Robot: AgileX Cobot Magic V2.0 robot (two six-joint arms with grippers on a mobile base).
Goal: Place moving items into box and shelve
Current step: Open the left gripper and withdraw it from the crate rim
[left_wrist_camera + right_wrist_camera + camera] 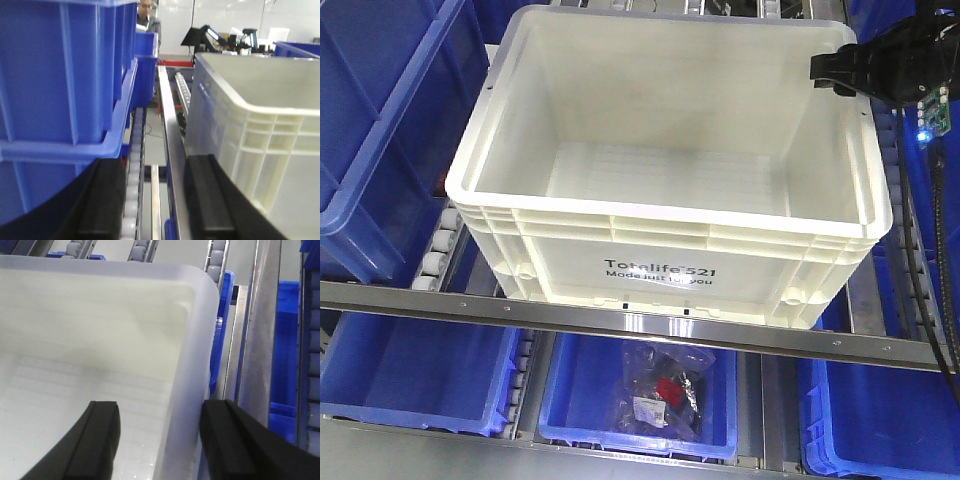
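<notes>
The box [660, 212], a large white tote printed "Totelife 521", sits on the roller shelf, and its inside looks bare. The moving items are out of view. My right gripper [840, 75] is at the box's far right rim. In the right wrist view the right gripper [160, 410] is open and straddles the box's side wall [195, 365], one finger inside and one outside. My left gripper [152, 167] is open with nothing held, in front of the shelf, pointing toward the gap between the box [250, 125] and a blue bin [60, 75].
A big blue bin [380, 120] stands left of the box. A steel rail [620, 318] runs along the shelf front. Below are more blue bins, one [570, 400] holding a bagged item [660, 395]. Rollers [132, 170] lie ahead of my left gripper. A person [146, 10] stands far behind.
</notes>
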